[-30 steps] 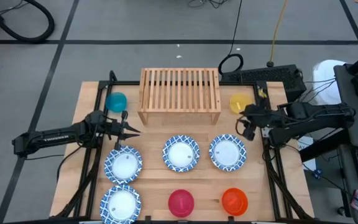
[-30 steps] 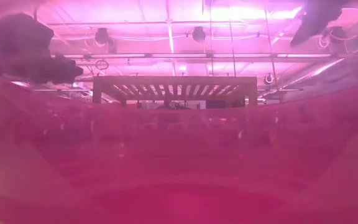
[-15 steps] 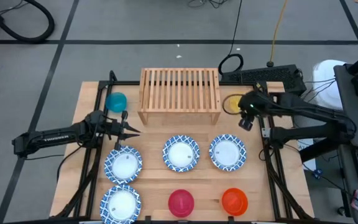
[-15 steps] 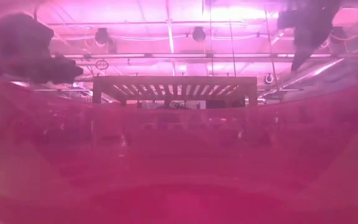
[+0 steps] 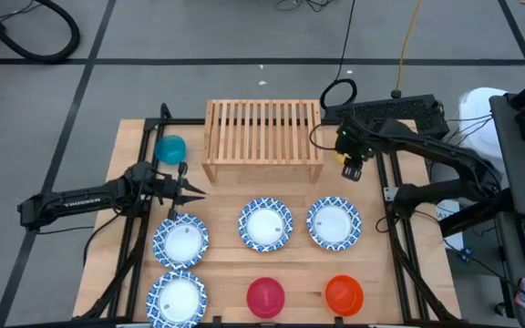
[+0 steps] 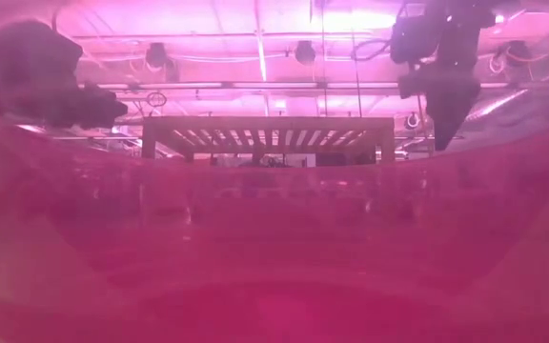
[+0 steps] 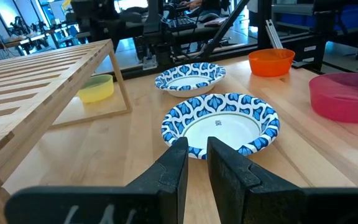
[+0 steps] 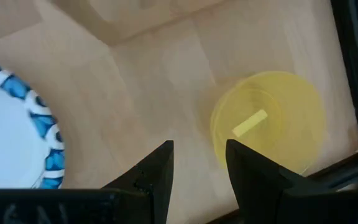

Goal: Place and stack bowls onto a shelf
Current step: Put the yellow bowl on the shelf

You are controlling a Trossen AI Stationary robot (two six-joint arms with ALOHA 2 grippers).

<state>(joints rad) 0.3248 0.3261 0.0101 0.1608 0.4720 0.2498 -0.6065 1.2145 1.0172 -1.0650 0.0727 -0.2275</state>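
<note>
The slatted wooden shelf [image 5: 263, 137] stands at the table's far middle. My right gripper [image 5: 354, 169] hangs open over the yellow bowl [image 5: 341, 155] beside the shelf's right leg, fingers pointing down; its wrist view shows the yellow bowl [image 8: 269, 121] just past the right gripper [image 8: 197, 155]. The teal bowl [image 5: 170, 148] sits left of the shelf. Blue-rimmed dishes [image 5: 265, 224], [image 5: 334, 223], [image 5: 180, 241], [image 5: 177, 298] rest on their bases mid-table. The red bowl [image 5: 265, 296] and orange bowl [image 5: 344, 293] sit at the near edge. My left gripper [image 5: 197, 191] hovers left of centre, fingers barely apart.
The red bowl [image 6: 274, 248] stands right in front of the low camera and fills most of that view; the shelf [image 6: 268, 133] shows above it. A black keyboard [image 5: 386, 114] and cables lie past the far right corner. Dark frame rails run along both table sides.
My right gripper has swung toward the table's far edge and a little left, from beside the right-hand dish to above the yellow bowl, and has tipped over until its fingers point down. The left arm and all bowls have stayed put.
</note>
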